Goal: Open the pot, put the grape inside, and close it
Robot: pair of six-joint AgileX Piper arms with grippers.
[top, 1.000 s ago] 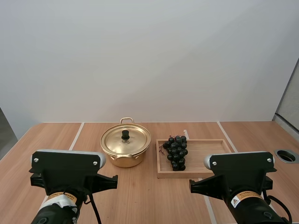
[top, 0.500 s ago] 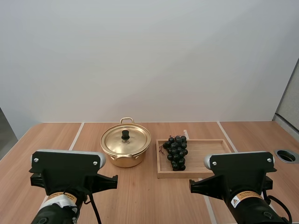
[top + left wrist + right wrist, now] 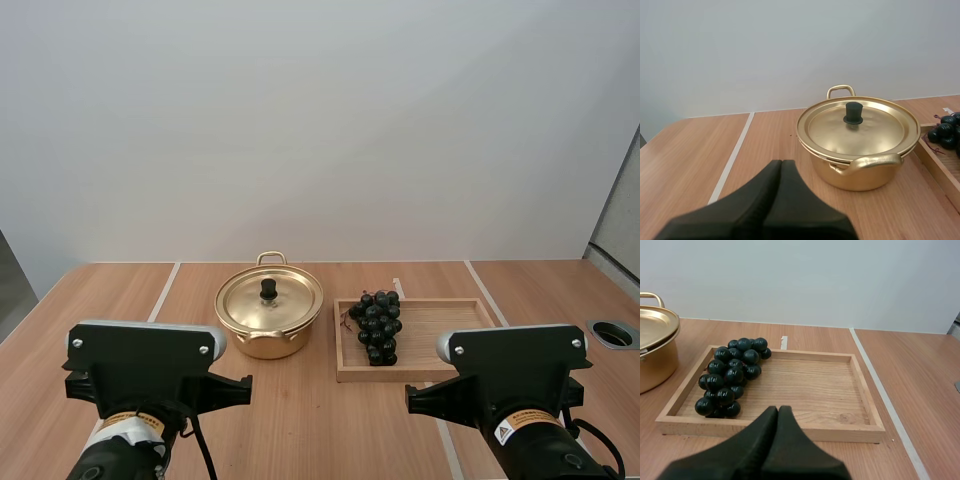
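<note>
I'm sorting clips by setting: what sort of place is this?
Likely a robotics test bench, not a kitchen: a left arm and right arm face a wooden table holding a gold pot and grapes on a wooden tray.

Wooden tray (image 3: 440,338) lies flat on the wood-grain surface (image 3: 300,405). A pale seam line (image 3: 479,286) passes the tray's right side; a round port (image 3: 612,334) sits farther right.

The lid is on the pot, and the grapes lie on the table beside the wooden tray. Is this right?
Not quite: the lid is on the pot, but the grapes lie inside the wooden tray, as the right wrist view shows.
</note>
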